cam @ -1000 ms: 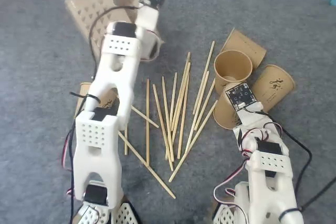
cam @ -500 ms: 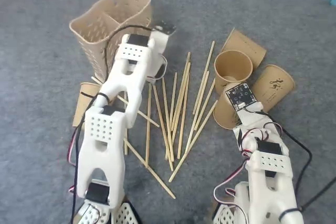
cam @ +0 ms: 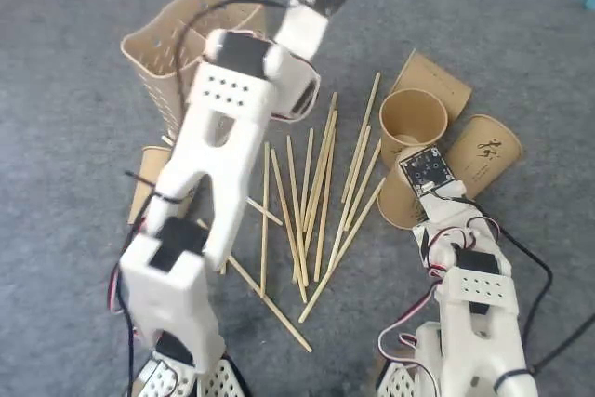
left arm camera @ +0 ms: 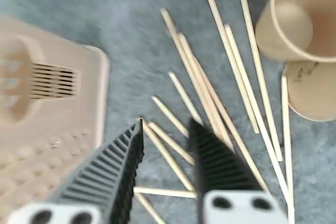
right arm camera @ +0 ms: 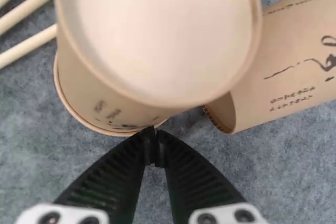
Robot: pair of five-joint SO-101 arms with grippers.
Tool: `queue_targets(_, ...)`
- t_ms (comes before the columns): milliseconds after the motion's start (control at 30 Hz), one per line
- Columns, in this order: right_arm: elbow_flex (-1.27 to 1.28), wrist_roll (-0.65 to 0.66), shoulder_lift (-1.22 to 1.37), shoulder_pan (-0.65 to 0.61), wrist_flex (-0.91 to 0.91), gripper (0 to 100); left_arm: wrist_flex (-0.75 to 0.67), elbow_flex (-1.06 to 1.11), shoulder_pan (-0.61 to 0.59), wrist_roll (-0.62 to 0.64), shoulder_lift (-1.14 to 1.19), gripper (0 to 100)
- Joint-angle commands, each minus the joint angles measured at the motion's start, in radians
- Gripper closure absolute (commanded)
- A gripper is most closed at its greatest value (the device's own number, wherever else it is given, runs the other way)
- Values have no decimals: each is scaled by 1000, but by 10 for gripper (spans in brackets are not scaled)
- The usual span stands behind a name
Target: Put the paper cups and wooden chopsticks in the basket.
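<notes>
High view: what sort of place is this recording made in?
Likely a lab or workshop bench for robot practice: a left arm and right arm side by side, a grey felt-like mat, and staged chopsticks, paper cups and basket.

The left end effector (left arm camera: pixel 167 127), parted and empty, hangs over wooden chopsticks (left arm camera: pixel 199 77) beside the basket (left arm camera: pixel 58 95).

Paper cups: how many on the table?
5 paper cups: one upright, one lying behind it, one lying to its right, one in front of it, one lying left of the chopsticks. The basket may hide more.
</notes>
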Motion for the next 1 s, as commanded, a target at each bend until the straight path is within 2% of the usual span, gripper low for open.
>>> queue_targets(0,-3,12,-19,-10,-13,990,2,-44,-69,3,-172,802)
queue_targets(133,-3,12,-19,-10,-12,990,-3,-93,-110,2,-203,801)
queue_targets(300,-3,12,-19,-7,-12,990,-104,-104,-143,2,-196,797)
queue_targets(567,-3,12,-19,-8,-12,990,-241,-119,-181,-35,-43,797)
queue_targets(867,-3,12,-19,-10,-12,990,-252,-407,-184,-40,199,797)
queue_targets(967,-3,12,-19,-10,-12,990,-212,-495,-176,-40,292,797)
